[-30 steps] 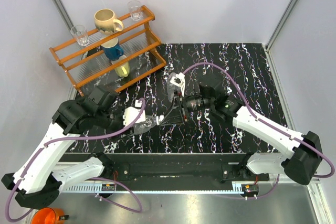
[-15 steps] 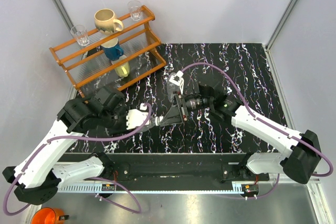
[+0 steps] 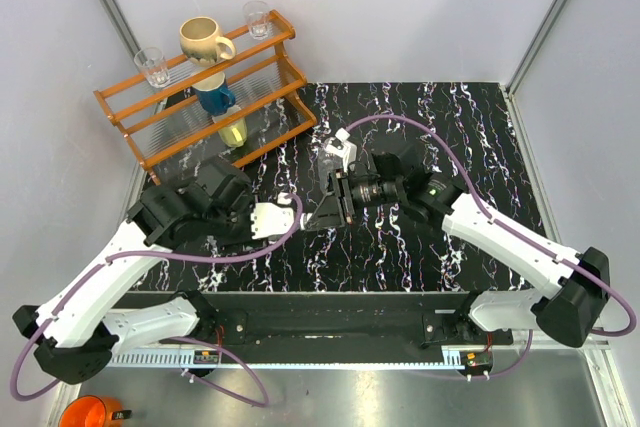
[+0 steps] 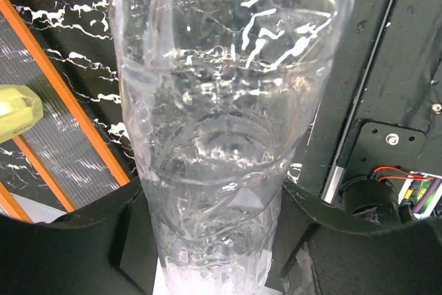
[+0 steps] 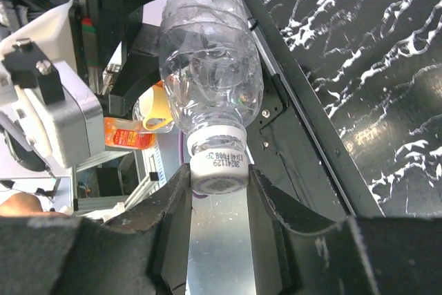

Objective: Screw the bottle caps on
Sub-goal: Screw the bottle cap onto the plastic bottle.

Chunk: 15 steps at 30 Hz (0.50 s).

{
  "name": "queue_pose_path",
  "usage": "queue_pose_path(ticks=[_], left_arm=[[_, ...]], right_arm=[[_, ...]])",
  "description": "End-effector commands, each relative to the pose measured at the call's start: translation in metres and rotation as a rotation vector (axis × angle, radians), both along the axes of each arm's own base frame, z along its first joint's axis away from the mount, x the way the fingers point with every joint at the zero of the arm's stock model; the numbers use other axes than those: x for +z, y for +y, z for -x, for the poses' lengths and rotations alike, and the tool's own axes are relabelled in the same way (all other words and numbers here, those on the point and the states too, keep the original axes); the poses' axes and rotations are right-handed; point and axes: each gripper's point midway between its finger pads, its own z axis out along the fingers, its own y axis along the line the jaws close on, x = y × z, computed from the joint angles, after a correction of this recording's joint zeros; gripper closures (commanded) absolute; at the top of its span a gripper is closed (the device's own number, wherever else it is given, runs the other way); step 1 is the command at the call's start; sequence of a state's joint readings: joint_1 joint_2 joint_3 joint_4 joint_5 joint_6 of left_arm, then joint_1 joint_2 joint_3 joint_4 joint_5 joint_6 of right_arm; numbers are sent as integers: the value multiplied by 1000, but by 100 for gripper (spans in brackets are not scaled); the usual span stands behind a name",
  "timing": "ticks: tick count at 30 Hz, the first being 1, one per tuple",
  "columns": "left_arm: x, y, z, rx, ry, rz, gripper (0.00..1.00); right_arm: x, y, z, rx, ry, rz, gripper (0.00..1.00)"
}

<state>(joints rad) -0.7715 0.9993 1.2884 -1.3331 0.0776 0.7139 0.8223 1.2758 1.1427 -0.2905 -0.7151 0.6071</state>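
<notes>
White plastic cap [image 5: 219, 167], seated on the neck of the clear ribbed bottle [image 5: 207, 60], is pinched between the fingers of the right gripper [image 5: 218, 195] — the bottle's body is clamped by the left gripper [image 4: 214, 240], aloft over the black marbled table [image 3: 450, 127]

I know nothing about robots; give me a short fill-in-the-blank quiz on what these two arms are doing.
The bottle in the left hand points its neck toward the ___ hand.
The cap between the fingers of the right hand is ___.
The wooden rack at the far left is ___.
Missing words: right; white; orange.
</notes>
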Motion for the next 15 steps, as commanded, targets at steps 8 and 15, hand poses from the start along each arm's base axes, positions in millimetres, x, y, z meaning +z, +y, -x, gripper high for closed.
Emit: queue_pose_path(ticks=[8, 15], left_arm=[[18, -18, -41, 70, -178, 75, 73], [22, -17, -43, 64, -206, 76, 74]], right_arm=[[-2, 1, 2, -14, 45, 66, 99], [3, 11, 7, 13, 126, -36, 99]])
